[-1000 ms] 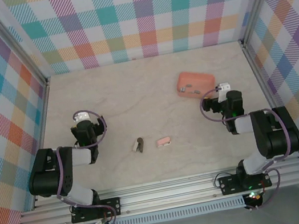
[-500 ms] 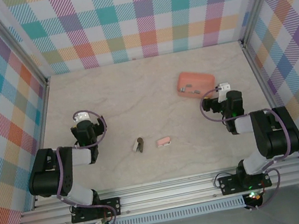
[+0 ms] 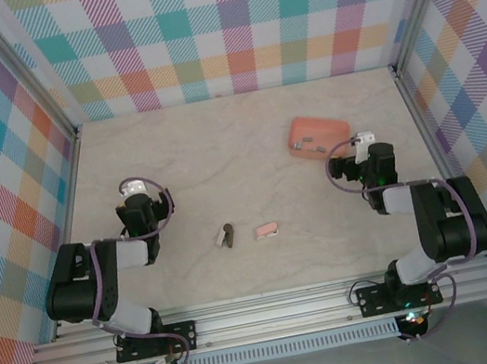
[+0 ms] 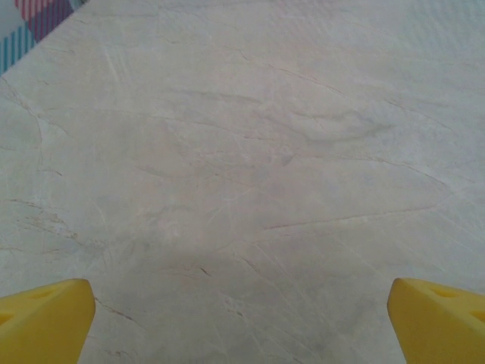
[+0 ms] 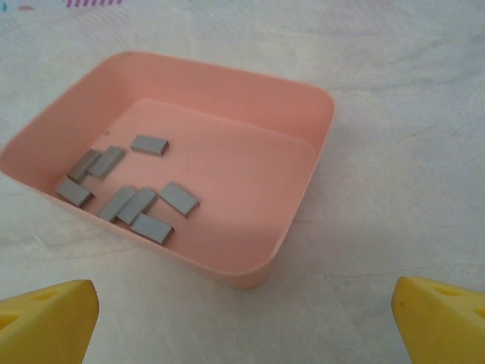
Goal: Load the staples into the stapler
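Between my right claw's [image 5: 242, 334] yellow tips, which stand spread wide with nothing in them, lies bare tabletop [image 5: 394, 189]. Just ahead comes the near wall of the tray [image 5: 227, 87], which sits ahead and left of my midline rather than square under me. Past that wall, on the tray floor, are the staples [image 5: 137, 205]. They are short grey strips, loose, all in the left half of the tray, so they are nearer my left tip than my right. Their long axes do not agree. Several run on a diagonal from near-left to far-right, and one farther back lies nearly crosswise. I judge the coming move turns on this: I would go left and forward over the wall, then turn the wrist so the tips close across one strip's short side. The strip closest under the front wall looks the hardest to reach.

From above, my right claw [image 3: 364, 144] is just beside the tray, while my left claw [image 3: 135, 190], also spread and empty, is well apart from it. So the pick falls to the right arm. Behind and left of my right claw, between the two arms, lie a dark thing [image 3: 227, 236] and a pink thing [image 3: 266, 231]. Which of them is the stapler I cannot tell.
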### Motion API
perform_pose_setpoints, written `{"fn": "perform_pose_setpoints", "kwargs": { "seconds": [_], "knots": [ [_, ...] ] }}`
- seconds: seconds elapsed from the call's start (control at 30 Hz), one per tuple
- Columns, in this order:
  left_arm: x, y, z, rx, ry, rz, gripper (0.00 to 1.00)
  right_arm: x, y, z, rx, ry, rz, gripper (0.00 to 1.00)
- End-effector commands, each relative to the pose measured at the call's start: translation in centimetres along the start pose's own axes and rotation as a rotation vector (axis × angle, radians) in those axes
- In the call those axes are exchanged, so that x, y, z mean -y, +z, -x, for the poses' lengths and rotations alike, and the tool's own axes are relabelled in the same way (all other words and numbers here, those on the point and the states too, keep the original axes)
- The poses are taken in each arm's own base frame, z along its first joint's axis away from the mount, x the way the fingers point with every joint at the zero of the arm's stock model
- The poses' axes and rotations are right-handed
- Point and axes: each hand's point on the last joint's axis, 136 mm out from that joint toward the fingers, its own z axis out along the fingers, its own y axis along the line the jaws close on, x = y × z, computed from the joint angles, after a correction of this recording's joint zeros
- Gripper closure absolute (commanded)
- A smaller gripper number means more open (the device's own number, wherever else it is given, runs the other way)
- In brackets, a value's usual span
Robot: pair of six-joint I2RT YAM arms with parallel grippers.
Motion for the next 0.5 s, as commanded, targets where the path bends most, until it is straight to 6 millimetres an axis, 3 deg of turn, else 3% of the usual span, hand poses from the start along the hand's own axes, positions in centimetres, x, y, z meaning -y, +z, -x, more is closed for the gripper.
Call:
{"fn": "perform_pose_setpoints", "kwargs": {
  "seconds": [0.0,0.13,0.27,0.37,0.47],
  "knots": [
    [1.5,-1.4,4.1,0.031,0.032,-0.074,0.05,-0.8,-2.0,3.9,0.014,0.011,0.033,0.01],
    [5.2,-4.5,7.5,0.057,0.137,-0.259,0.1,-3.0,-5.1,5.5,-0.041,0.082,0.131,0.01],
    [10.2,-7.3,9.0,0.009,0.293,-0.473,0.14,-6.7,-8.2,4.4,-0.16,0.204,0.326,0.01],
    [14.8,-9.5,8.0,-0.059,0.429,-0.652,0.18,-7.4,-9.8,3.2,-0.193,0.299,0.352,0.01],
    [19.2,-12.3,5.3,-0.103,0.651,-0.842,0.2,-7.6,-10.7,2.1,-0.186,0.35,0.359,0.01]
  ]
}}
